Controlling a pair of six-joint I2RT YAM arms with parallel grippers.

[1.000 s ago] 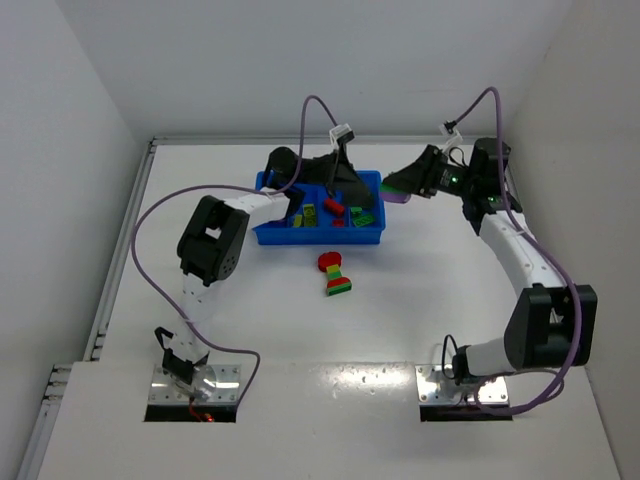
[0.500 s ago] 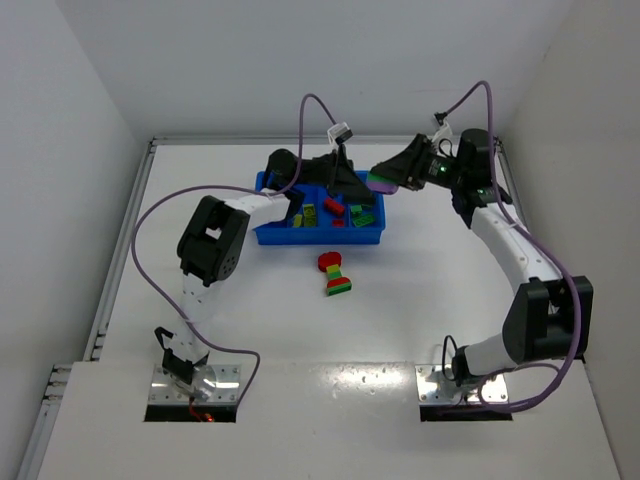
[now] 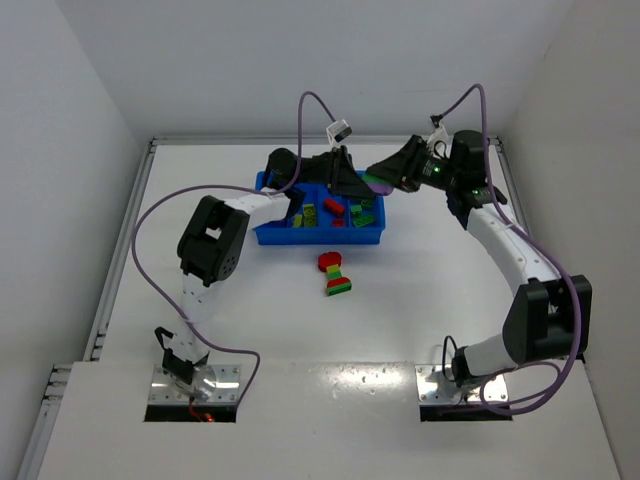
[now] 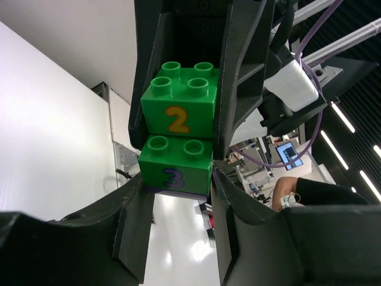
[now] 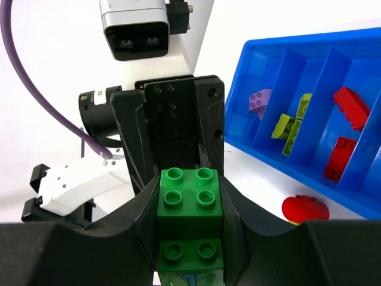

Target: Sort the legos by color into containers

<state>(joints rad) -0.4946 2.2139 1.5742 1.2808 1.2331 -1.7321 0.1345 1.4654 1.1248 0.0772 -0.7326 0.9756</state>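
Left wrist: green stack (image 4: 177, 149) tight in left hand (image 4: 177, 185) and right hand (image 4: 180, 128), lower numeral (image 4: 171, 179) faint.

Upper green brick (image 4: 178, 113), left wrist view: a yellow-orange "2" stood on its side face, below the studs.
Lower green brick (image 4: 175, 173), clamped in the left tool (image 4: 178, 193): a purple "3" stood on its side face, dim in the shade.
Near green brick (image 5: 189, 257), clamped in the right tool (image 5: 189, 238): a pale blue "1" stood on its face, cut off by the bottom edge of the view.
Small screen (image 4: 289, 154) in the background: its content was too small to read.
Top view: nothing there was legible.
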